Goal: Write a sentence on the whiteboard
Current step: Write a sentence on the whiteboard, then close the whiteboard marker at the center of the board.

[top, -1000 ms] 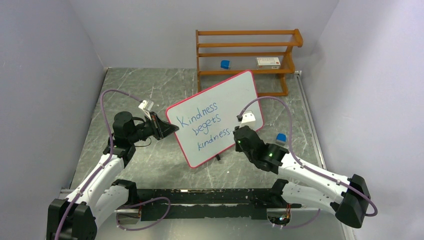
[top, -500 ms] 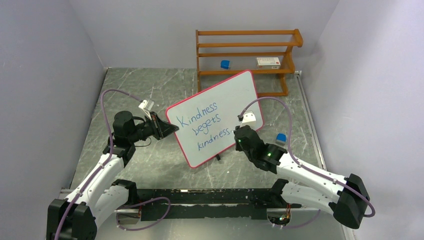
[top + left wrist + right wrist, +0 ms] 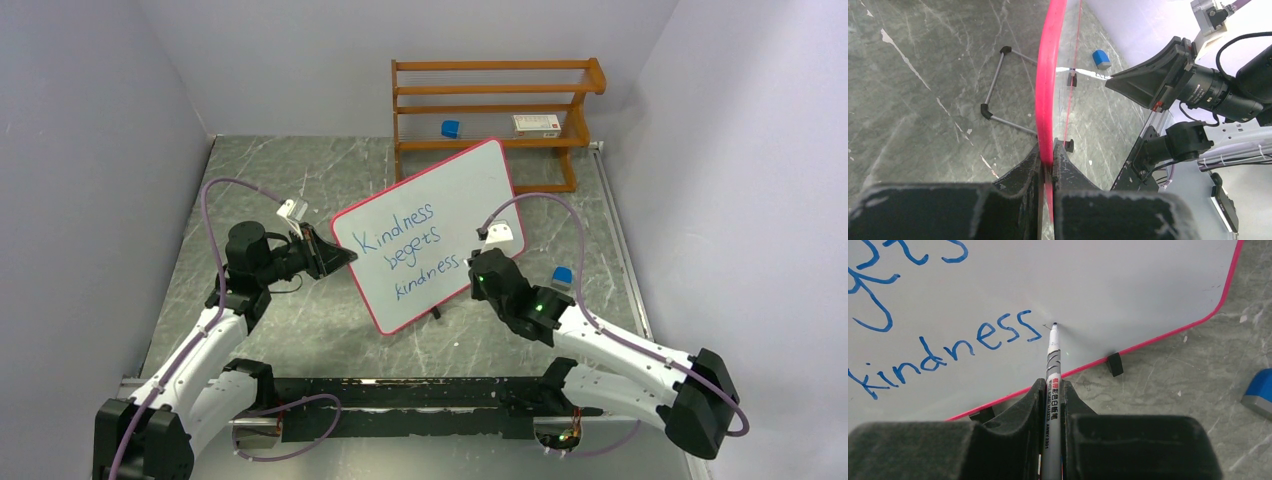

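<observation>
The whiteboard (image 3: pixel 460 200) stands tilted on small black feet mid-table, white with a red-pink rim. The sentence (image 3: pixel 405 250) reads "Kindness begets kindness" in blue cursive, three lines. My left gripper (image 3: pixel 345 257) is shut on the board's left rim (image 3: pixel 1047 100), seen edge-on in the left wrist view. My right gripper (image 3: pixel 478 268) is shut on a white marker (image 3: pixel 1052 375). The marker tip touches the board just right of the last "kindness" (image 3: pixel 948 350), near the lower rim.
A wooden rack (image 3: pixel 490 110) stands behind the board with a blue cap (image 3: pixel 450 128) and a small box (image 3: pixel 536 124) on its shelf. A blue eraser (image 3: pixel 562 275) lies right of my right wrist. A wire stand (image 3: pixel 998 90) lies behind the board.
My right gripper has crept slightly down toward the board with the marker. The left arm and the board have not moved.
</observation>
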`<state>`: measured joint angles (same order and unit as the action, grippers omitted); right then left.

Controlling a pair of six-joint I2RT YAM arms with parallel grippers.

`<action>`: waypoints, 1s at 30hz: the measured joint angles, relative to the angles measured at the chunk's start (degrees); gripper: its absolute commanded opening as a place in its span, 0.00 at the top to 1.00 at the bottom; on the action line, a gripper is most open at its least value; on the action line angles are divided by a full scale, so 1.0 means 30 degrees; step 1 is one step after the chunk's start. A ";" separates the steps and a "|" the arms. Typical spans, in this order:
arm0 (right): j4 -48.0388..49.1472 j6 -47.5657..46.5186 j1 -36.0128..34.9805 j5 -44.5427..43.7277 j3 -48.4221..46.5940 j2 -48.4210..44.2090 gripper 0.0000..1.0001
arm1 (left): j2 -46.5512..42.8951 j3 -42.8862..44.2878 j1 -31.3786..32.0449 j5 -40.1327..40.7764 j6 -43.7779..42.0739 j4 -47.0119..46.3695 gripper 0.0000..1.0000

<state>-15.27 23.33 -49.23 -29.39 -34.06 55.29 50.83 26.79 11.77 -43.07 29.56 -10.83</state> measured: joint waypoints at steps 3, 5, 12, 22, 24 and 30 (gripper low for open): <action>-0.0306 0.0007 0.0015 0.0015 0.0000 -0.0444 1.00 | -0.0102 0.0175 0.0022 0.0160 -0.0153 0.0430 0.91; -0.0656 0.0015 0.0015 -0.0029 -0.0015 -0.0998 1.00 | -0.0219 0.0357 0.0022 0.0350 -0.0328 0.0903 0.86; -0.1763 0.0000 0.0022 -0.0532 -0.0831 -0.2718 1.00 | -0.0801 0.1362 0.0022 0.1610 -0.1384 0.3242 0.71; -0.2725 -0.0532 0.0022 -0.1137 -0.2208 -0.4371 1.00 | -0.1647 0.3840 0.0022 0.3410 -0.2739 0.6499 0.43; -0.2885 -0.0721 0.0022 -0.1260 -0.2404 -0.4838 1.00 | -0.1821 0.4692 0.0022 0.4299 -0.3162 0.7555 0.35; -0.3177 -0.1260 0.0022 -0.1588 -0.2980 -0.6317 1.00 | -0.2557 0.7235 0.0022 0.8357 -0.4313 1.0673 0.20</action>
<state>-24.80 19.55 -49.17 -34.15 -43.00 36.34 43.16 48.49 11.84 -18.00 16.62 21.19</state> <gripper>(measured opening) 0.145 0.768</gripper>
